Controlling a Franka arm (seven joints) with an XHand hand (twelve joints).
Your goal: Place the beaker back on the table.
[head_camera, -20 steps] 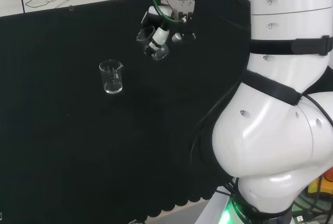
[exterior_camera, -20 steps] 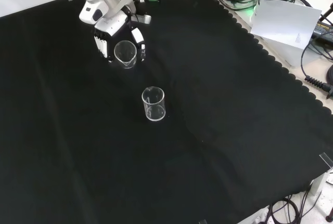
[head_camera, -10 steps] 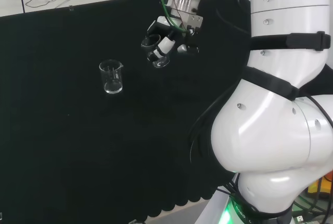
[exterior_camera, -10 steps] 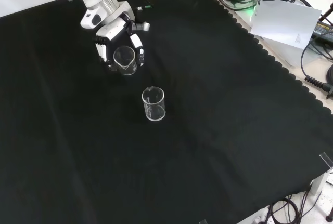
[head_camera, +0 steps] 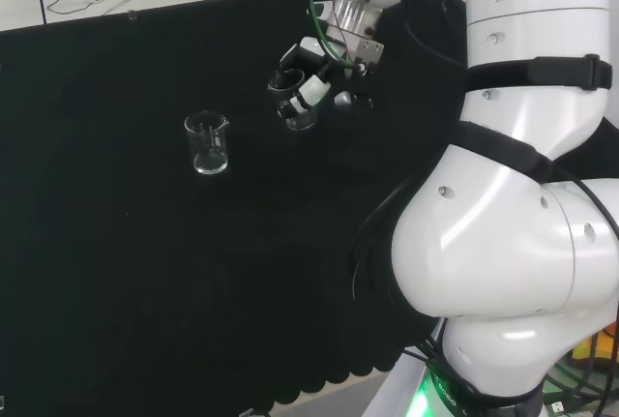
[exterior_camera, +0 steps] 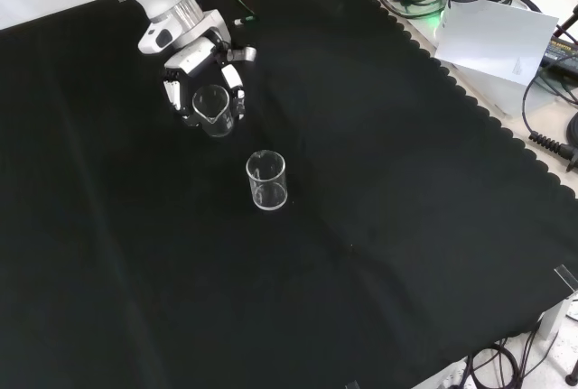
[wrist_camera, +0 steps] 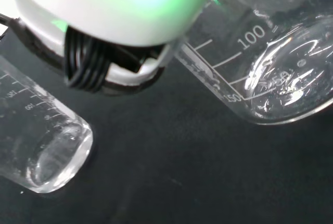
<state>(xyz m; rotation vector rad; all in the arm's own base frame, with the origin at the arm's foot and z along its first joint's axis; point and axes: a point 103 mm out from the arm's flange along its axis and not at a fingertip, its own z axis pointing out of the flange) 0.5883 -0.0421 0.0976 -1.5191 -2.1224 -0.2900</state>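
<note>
A: How far along is the task judged to be?

B: It is judged unfinished. The beaker (exterior_camera: pixel 214 109) is seen in the upper left of the front view, enclosed by the hand (exterior_camera: pixel 200 78), whose fingers are curled round its sides. In the head view the same beaker (head_camera: pixel 298 107) is found upper centre, gripped by the hand (head_camera: pixel 309 74) just left of the white arm link (head_camera: pixel 513 243).

A: Can it be told whether the base is already down on the table?

B: Not plainly. In the wrist view the beaker (wrist_camera: pixel 270 63) is shown tilted, with black cloth visible beyond its base, so it is taken to be low over the table (exterior_camera: pixel 379 226) but not yet set down.

A: Is anything else standing nearby?

B: A second beaker (exterior_camera: pixel 266 180) is seen upright on the cloth, just below and right of the held one in the front view, and at centre left in the head view (head_camera: pixel 207 142). The two are apart, not touching.

A: What is left to be done?

B: The held beaker is to be levelled and rested on the cloth clear of the second beaker, and the fingers are then to be released and drawn away
</note>
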